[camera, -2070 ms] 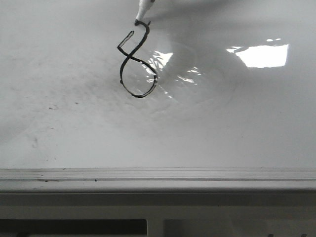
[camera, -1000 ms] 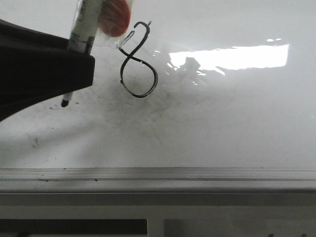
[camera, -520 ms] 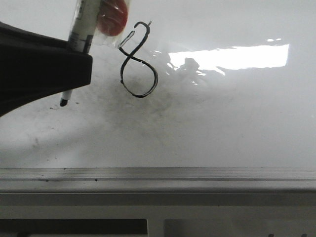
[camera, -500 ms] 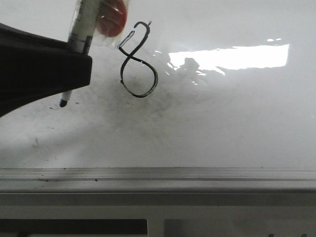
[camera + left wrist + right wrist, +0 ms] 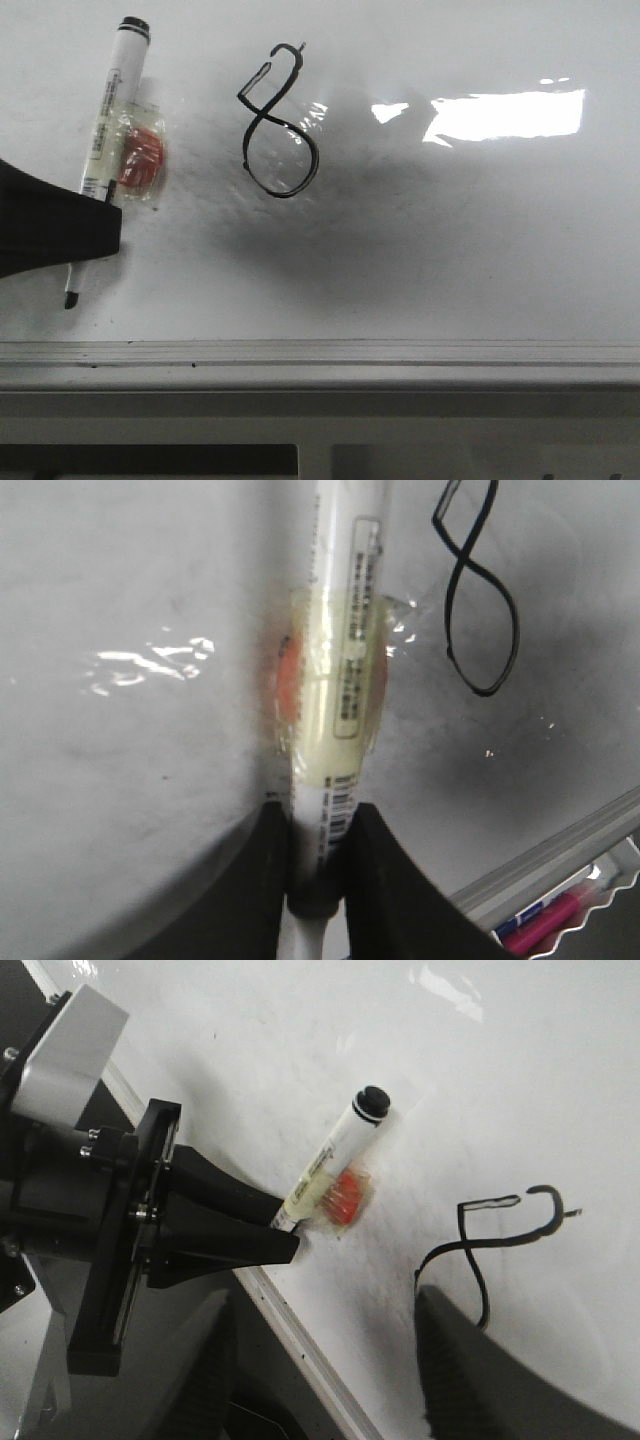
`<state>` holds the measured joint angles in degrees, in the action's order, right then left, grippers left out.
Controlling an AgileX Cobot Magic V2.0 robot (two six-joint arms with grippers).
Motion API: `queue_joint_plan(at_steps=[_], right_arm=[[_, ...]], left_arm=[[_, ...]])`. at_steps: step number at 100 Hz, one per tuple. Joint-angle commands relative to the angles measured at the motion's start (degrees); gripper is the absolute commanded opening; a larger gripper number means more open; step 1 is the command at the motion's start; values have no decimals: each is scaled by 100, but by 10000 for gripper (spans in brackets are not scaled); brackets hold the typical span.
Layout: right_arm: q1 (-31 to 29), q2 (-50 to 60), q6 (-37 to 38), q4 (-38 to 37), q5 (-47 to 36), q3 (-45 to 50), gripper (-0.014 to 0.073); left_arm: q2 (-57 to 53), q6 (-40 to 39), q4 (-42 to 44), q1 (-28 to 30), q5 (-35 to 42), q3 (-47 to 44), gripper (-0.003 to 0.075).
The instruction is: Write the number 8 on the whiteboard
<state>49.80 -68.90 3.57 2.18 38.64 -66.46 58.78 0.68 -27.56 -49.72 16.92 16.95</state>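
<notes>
The number 8 (image 5: 278, 125) is drawn in thin black line on the whiteboard (image 5: 450, 250); it also shows in the left wrist view (image 5: 478, 590) and the right wrist view (image 5: 490, 1240). My left gripper (image 5: 60, 225) is shut on a white marker (image 5: 108, 110) with an orange piece taped to its side (image 5: 143, 160). The marker is held left of the 8, its black tip (image 5: 70, 298) pointing toward the front frame. The left wrist view shows the jaws (image 5: 320, 860) closed on the marker barrel (image 5: 345, 630). My right gripper (image 5: 325, 1380) is open and empty above the board's edge.
A grey metal frame edge (image 5: 320, 352) runs along the front of the board. Pink and blue markers (image 5: 545, 930) lie in a tray beyond the frame. A bright light reflection (image 5: 510, 112) lies to the right of the 8.
My left gripper has moved down toward the front frame and left with the marker. The marker's tip now lies lower on the board. A shadow has spread below the 8.
</notes>
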Motion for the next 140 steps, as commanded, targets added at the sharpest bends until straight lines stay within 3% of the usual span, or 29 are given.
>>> queue_joint_plan(at_steps=[1, 45, 52, 64, 75, 89, 108, 115, 130, 140], right_arm=[[-37, 164, 5, -42, -215, -142, 349], [-37, 164, 5, -42, 8, -142, 345], [-37, 164, 5, -42, -1, -142, 345], [-37, 164, 5, -42, -14, -142, 344], [-37, 164, 5, -158, -44, -142, 344], [-37, 210, 5, -419, -55, -125, 279], [-37, 679, 5, -594, -694, 502, -65], [-37, 980, 5, -609, -1039, 932, -62], [-37, 1915, 5, -805, -1915, 2069, -62], [-37, 2691, 5, -847, -2672, 3008, -62]], left_arm=[[-42, -68, -429, -19, 104, 191, -21], [-42, -68, -498, -19, 67, 191, -1], [-42, -68, -498, -19, 67, 191, 87], [-42, -68, -498, -19, 67, 191, 342], [-42, -68, -498, -19, 67, 191, 444], [-76, -68, -498, -19, 67, 191, 440], [-530, -27, -471, -19, 45, 191, 425], [-819, -14, -471, -19, -22, 178, 336], [-1545, -5, -433, -19, -126, -23, -22], [-2037, 7, -224, -19, -148, -278, -20]])
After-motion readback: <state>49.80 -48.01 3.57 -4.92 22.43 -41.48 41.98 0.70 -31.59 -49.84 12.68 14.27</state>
